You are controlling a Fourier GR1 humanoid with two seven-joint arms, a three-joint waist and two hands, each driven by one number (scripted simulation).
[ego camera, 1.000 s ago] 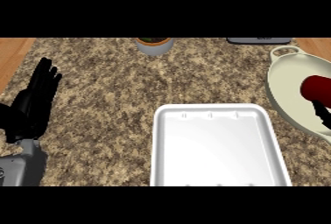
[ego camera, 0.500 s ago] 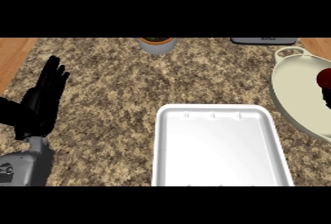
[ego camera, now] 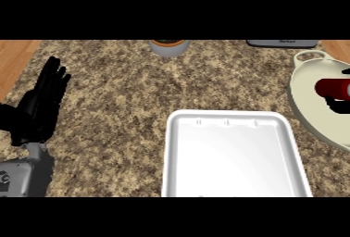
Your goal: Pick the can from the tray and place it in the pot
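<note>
Heads up, you only get a sliver of your right hand at the counter's right edge: dark fingers curled under the red can, which sits on its side over the cream pot. The pot itself is cut off by the picture's edge. The white tray near the counter's front edge holds nothing. Your left hand rests by the left edge, fingers straight. At the back edge, a half-cropped plant pot and a dark object you can't really identify.

surface: speckled brown granite counter | edges: light wood at far corners
</note>
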